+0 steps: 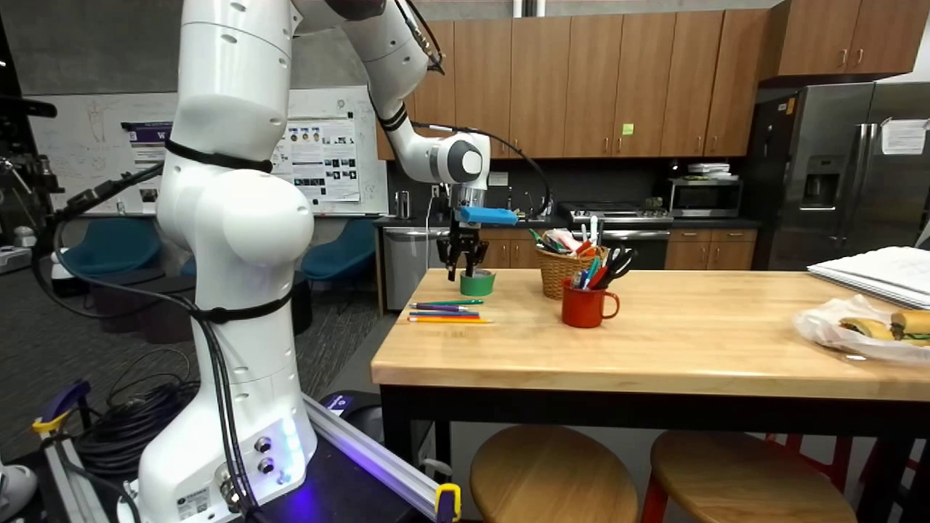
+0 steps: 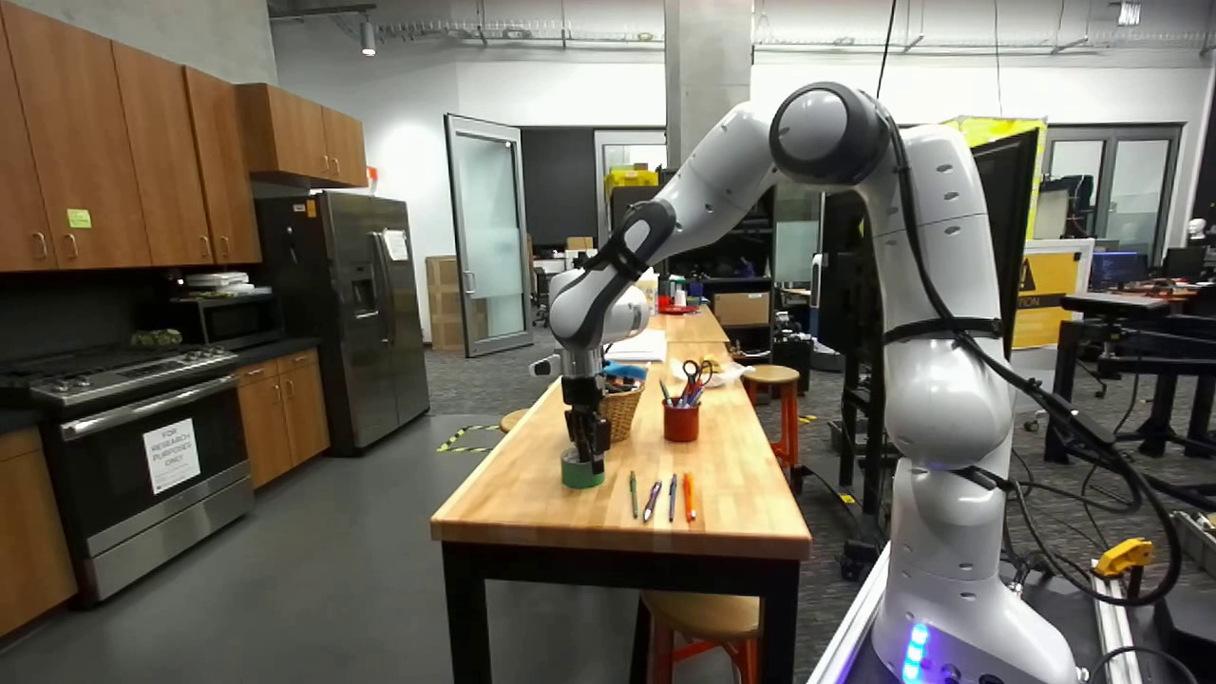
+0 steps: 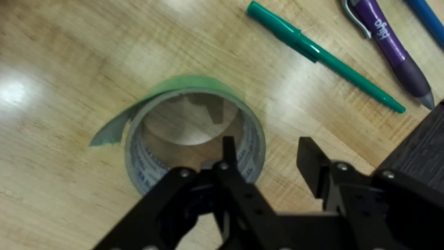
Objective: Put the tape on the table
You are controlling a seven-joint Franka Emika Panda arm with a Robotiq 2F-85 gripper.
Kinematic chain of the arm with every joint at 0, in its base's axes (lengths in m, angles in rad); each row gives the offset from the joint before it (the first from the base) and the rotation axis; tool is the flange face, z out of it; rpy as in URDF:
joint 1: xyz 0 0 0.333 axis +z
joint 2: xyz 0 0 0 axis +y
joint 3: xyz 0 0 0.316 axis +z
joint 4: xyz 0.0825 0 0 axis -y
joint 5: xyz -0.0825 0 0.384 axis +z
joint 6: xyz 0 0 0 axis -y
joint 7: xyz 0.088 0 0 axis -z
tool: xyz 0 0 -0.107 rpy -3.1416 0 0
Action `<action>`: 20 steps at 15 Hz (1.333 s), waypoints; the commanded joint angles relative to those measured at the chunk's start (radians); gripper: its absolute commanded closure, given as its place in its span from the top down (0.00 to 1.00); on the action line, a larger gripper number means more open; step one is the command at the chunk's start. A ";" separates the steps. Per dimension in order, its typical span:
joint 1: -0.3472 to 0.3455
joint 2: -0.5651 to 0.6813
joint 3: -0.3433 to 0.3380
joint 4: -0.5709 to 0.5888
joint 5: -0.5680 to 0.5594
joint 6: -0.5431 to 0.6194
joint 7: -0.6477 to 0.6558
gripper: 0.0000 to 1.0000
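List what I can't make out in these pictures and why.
Round green tape roll, lower part: wrist view, covered by the black gripper, contact unclear.
Slim blue pen, both ends: wrist view, cut off by the frame.
Tan bread sandwich, right end: in an exterior view, cut off by the right edge.
White paper sheet on the steel fridge, its text: in both exterior views, too small.

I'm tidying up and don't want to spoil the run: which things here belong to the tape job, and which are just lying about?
For the job:
green tape roll
table
tool

Just lying about:
loose pens
filled red mug
filled wicker basket
sandwich
notebook
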 commanded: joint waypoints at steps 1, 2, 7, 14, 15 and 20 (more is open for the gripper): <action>0.018 -0.054 0.001 -0.025 -0.011 -0.034 0.048 0.82; 0.022 -0.061 0.002 -0.023 -0.010 -0.043 0.057 0.88; 0.047 -0.110 -0.008 -0.026 -0.090 -0.042 0.204 1.00; 0.057 -0.195 -0.012 -0.028 -0.269 -0.129 0.572 1.00; 0.057 -0.206 -0.011 -0.025 -0.289 -0.159 0.632 1.00; 0.059 -0.247 -0.009 -0.022 -0.321 -0.273 0.878 1.00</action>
